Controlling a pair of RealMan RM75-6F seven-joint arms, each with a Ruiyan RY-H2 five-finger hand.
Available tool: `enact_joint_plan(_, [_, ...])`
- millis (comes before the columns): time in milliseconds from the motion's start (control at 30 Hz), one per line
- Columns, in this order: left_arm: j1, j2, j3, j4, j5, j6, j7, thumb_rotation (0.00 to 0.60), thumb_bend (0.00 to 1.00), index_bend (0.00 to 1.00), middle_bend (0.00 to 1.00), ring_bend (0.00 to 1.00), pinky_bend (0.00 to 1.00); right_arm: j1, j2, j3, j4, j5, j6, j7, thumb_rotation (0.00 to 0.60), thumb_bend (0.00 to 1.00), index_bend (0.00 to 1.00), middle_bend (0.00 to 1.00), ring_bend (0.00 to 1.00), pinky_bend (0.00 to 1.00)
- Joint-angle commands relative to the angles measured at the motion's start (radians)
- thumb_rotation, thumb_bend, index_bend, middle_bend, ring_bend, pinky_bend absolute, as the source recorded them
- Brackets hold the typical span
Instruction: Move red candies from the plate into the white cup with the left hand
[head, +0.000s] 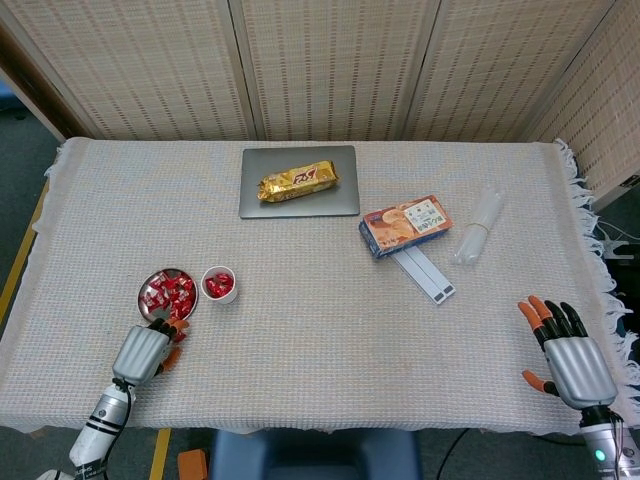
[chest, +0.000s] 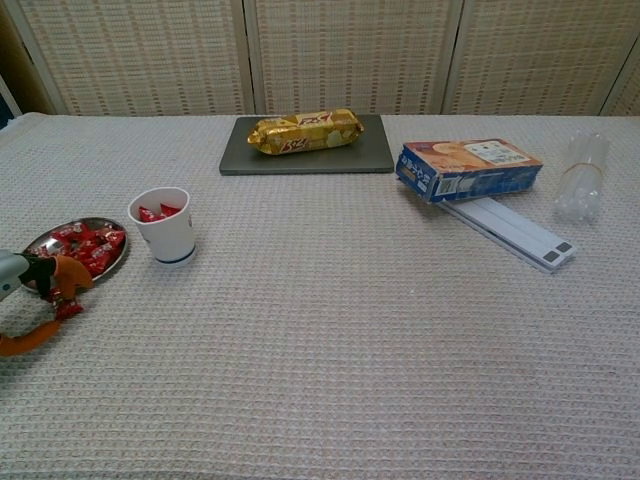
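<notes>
Your left robot hand (head: 142, 351) sits at the near edge of the plate (head: 150, 287), fingers apart, fingertips (chest: 70, 274) pointing up-bench toward it, gripping nothing that I can see. Red candies (head: 170, 295) are piled on the plate; one lies off its near rim by the fingertips. White cup (head: 219, 285) stands upright just right of the plate, mouth up, candies inside. Your right robot hand (head: 573, 360) is open, fingers spread, near the bench's right corner.
</notes>
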Motion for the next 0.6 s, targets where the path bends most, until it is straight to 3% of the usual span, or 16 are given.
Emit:
enact_joint_plan(33, [0.000, -0.012, -0.006, 0.026, 0.005, 0.014, 0.018, 0.600, 0.39, 0.30, 0.36, 0.39, 1.00, 0.001, 0.000, 0.001, 0.000, 0.002, -0.001, 0.000, 0.600, 0.06, 0.00, 0.00, 0.00, 0.00])
enact_joint_plan(600, [-0.008, -0.038, -0.023, 0.088, -0.001, 0.000, 0.036, 0.600, 0.39, 0.31, 0.34, 0.32, 1.00, 0.002, 0.000, 0.005, -0.001, 0.013, -0.006, -0.003, 0.600, 0.06, 0.00, 0.00, 0.00, 0.00])
